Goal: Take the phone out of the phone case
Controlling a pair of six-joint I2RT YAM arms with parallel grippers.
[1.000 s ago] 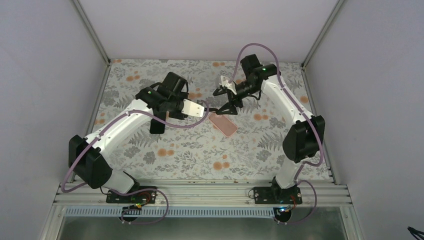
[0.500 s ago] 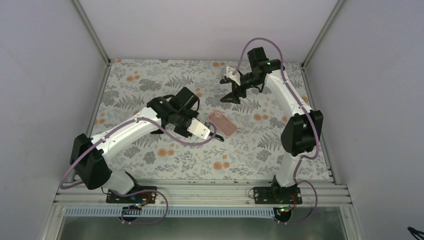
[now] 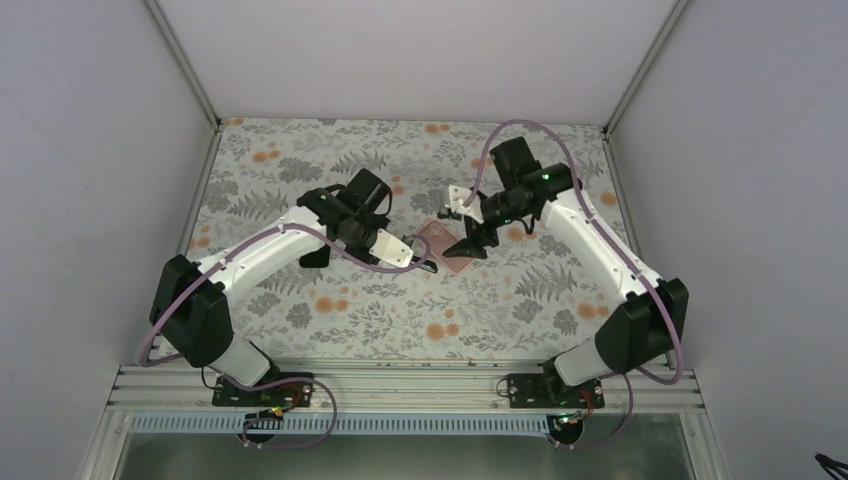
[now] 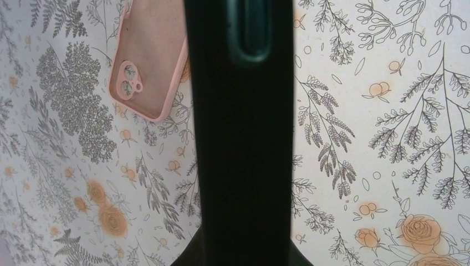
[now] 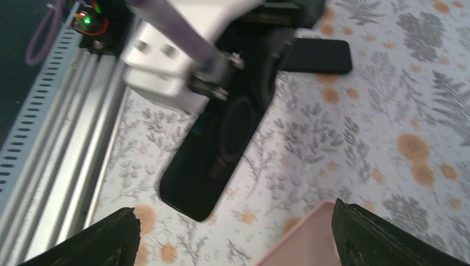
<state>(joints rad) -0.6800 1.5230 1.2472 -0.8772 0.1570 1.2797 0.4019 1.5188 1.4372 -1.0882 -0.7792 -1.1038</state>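
**A:** Top view?
**B:** High above and behind both arm bases (image 3: 262, 392), looking down on the whole floral table (image 3: 330, 320).
**A:** Wrist views?
**B:** Close; left faces straight down, right slants toward the near rail (image 5: 61, 105). All share the pink case (image 3: 447, 246).

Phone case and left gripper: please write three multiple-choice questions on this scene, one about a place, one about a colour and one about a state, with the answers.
1. Where does the phone case lie?
A. on the floral table
B. on a shelf
C. lifted in the air

2. Which colour is the case?
A. black
B. pink
C. green

3. How does the left gripper stand?
A. wide open
B. closed on a dark slab
C. clamped on the case

Answers:
1 A, the top view shows it flat on the pattern.
2 B, it is pink in the top and left wrist views.
3 B, the left wrist view shows a dark slab held between the fingers.
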